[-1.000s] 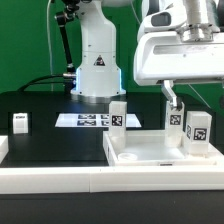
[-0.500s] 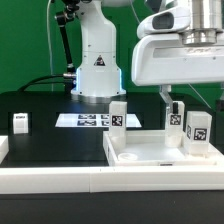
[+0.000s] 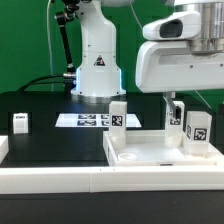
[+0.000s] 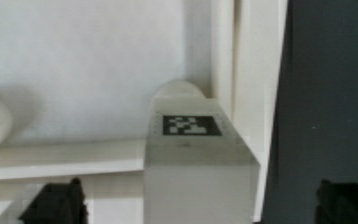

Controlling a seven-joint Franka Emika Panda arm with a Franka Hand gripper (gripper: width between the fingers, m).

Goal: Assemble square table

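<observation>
At the exterior view's far left, about 9 o'clock from the picture's middle, a lone leg (image 3: pixel 20 122) lies on the black table (image 3: pixel 50 140), well apart from the other parts. Next, the marker board (image 3: pixel 88 120) lies flat in front of the robot base (image 3: pixel 99 62). The square slab (image 3: pixel 150 152) lies at 4 o'clock in that view, rim up, just behind the long white rail (image 3: pixel 50 178). A second leg (image 3: pixel 118 113) stands upright at the slab's 10 o'clock corner. The gripper (image 3: pixel 175 102) hangs over the slab's right side with its jaws spread wide, holding nothing. A third leg (image 3: pixel 176 116) stands upright at its 6 o'clock, close beneath it; whether the fingertips reach past its top cannot be told. In the wrist view that leg's tagged top (image 4: pixel 190 125) sits centred between the two dark fingertips (image 4: pixel 51 200), with a gap on either side. A fourth leg (image 3: pixel 198 128) stands at 10 o'clock from the third, near it.
</observation>
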